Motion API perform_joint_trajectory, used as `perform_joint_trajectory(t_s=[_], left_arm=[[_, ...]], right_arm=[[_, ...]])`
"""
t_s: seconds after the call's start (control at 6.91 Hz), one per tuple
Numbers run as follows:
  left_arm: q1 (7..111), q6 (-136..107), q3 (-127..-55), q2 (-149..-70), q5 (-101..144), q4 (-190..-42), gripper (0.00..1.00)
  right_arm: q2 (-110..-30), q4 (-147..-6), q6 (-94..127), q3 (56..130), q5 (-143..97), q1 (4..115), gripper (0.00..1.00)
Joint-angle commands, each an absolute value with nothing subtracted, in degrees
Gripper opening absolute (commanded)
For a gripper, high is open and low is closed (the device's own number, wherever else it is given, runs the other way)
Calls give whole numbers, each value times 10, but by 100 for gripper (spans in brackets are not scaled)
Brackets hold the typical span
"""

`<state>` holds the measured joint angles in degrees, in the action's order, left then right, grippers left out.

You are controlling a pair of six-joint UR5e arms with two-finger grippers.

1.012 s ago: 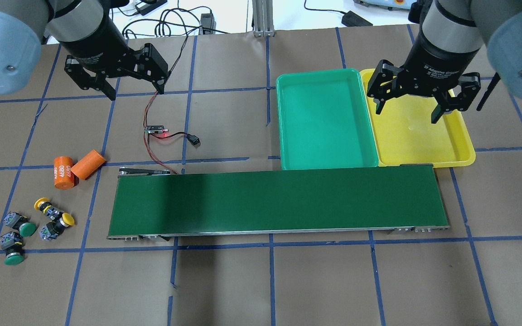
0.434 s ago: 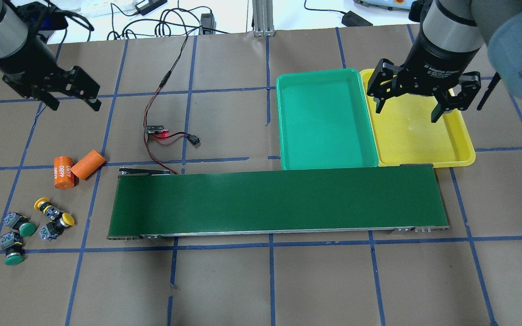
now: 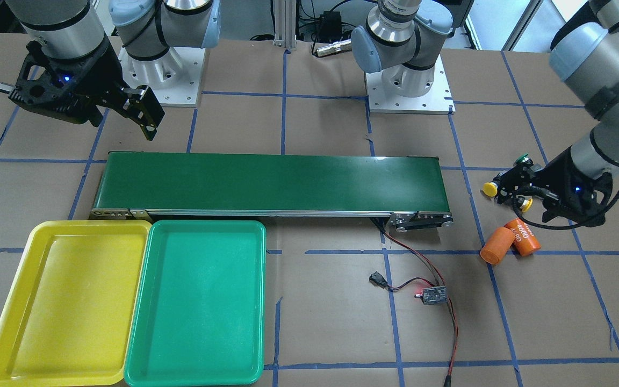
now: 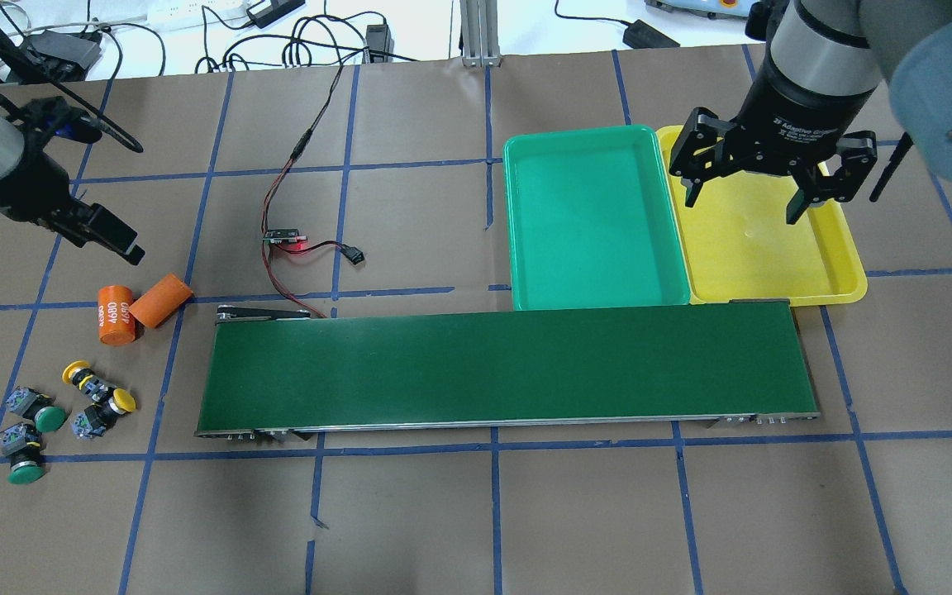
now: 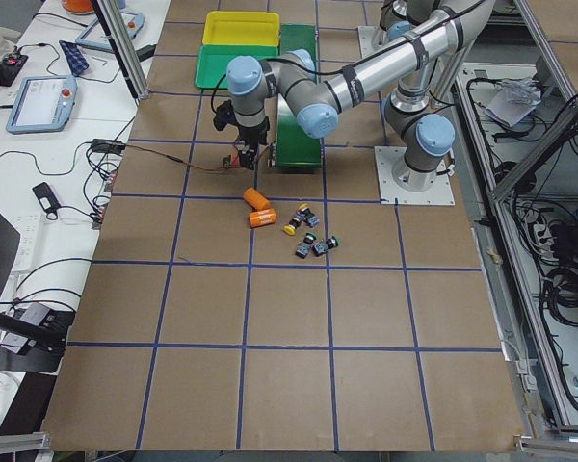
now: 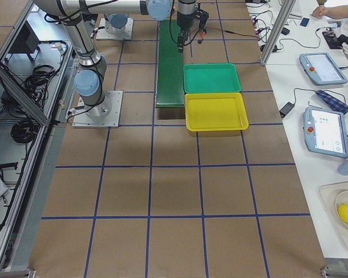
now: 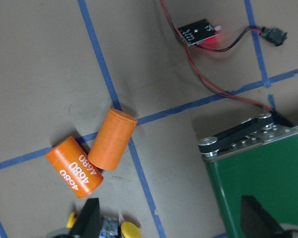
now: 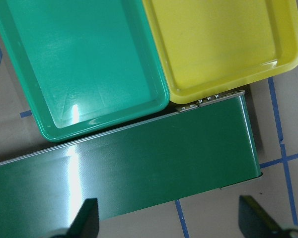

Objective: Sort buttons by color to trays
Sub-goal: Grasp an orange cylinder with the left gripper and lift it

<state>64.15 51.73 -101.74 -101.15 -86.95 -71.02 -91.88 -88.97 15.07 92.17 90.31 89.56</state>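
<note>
Nearer the long dark-green conveyor belt (image 4: 509, 368) than before, the left gripper (image 7: 171, 223) hovers spread open by two orange cylinders (image 4: 116, 314), one printed "4680". Four yellow- and green-capped push buttons (image 4: 121, 402) lie off that belt end on blue-taped brown paper (image 4: 525, 512). The right gripper (image 4: 741, 207) gapes over the belt.

Seeing green tray (image 6: 211, 77) touching yellow tray (image 6: 216, 112), both just beside belt (image 6: 170, 69), yellow one at its near end. Also seeing right arm (image 6: 88, 86) on base plate across belt. Plus two tablets (image 6: 319, 68) on white bench (image 6: 290, 87) beyond trays.
</note>
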Motion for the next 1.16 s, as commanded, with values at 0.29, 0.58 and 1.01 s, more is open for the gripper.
perform_joint_trajectory(t_s=[0.29,0.58,1.01], left_arm=[[638,711,-1106,-1106,-924,-543,100],[638,728,-1121,-1121,-937,-501,100],[641,739,-1117,-1128,-956,-482,14]], right_arm=[[-919,-890,151,922,904,896,100],[-921,-889,151,922,904,896,100],[-921,-889,151,923,904,896,100]])
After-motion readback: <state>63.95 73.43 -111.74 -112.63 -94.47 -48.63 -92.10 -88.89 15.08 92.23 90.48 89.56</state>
